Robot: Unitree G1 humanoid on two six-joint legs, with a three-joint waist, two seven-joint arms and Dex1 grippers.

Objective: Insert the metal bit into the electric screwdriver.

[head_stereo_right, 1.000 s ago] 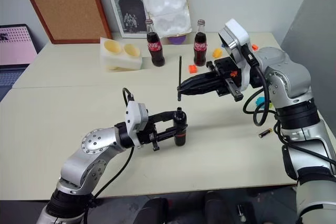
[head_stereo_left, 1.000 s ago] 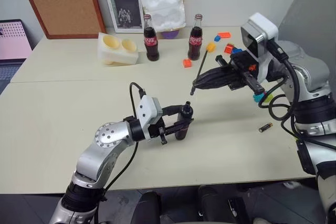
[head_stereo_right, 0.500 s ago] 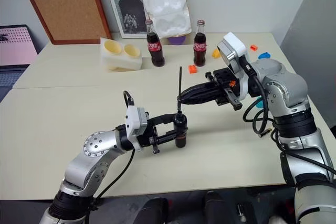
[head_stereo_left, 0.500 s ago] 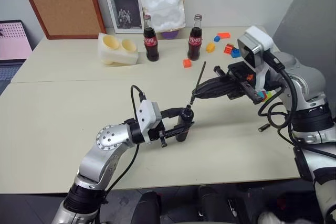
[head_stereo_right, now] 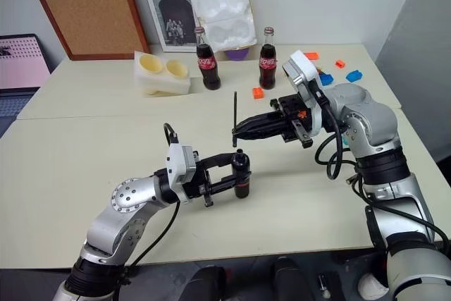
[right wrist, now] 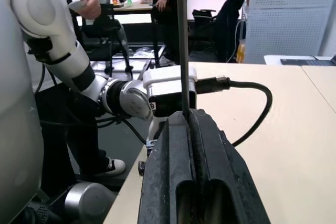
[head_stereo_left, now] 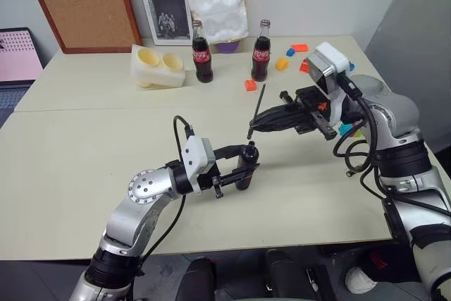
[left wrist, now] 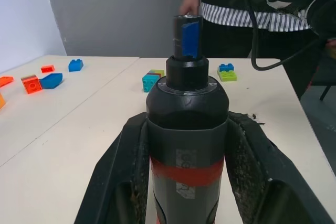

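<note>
The left gripper (head_stereo_left: 239,167) is clamped on the electric screwdriver (head_stereo_left: 246,166), holding it upright just above the bench (head_stereo_left: 84,139) near the middle of the head view. The left wrist view shows both fingers pressed against the black body at its red band, with the small blue tip (left wrist: 187,38) pointing up and uncovered.

At about one o'clock from that tip, the right gripper (head_stereo_left: 255,125) is pinched tight on the metal bit (head_stereo_left: 257,107). The rod stands nearly upright, its top leaning slightly to the right. Its lower end hangs close above the blue tip, not yet touching it, and looks set a little to the left of it.

The step in hand appears to be the final alignment before insertion. To do it well, the right arm should bring the rod's lower end directly over the socket and square the lean so the rod matches the tool's axis. It should then descend slowly and straight while the left arm keeps the tool steady. A rod entering crooked would likely catch on the socket's rim or slip in the gripper.
</note>
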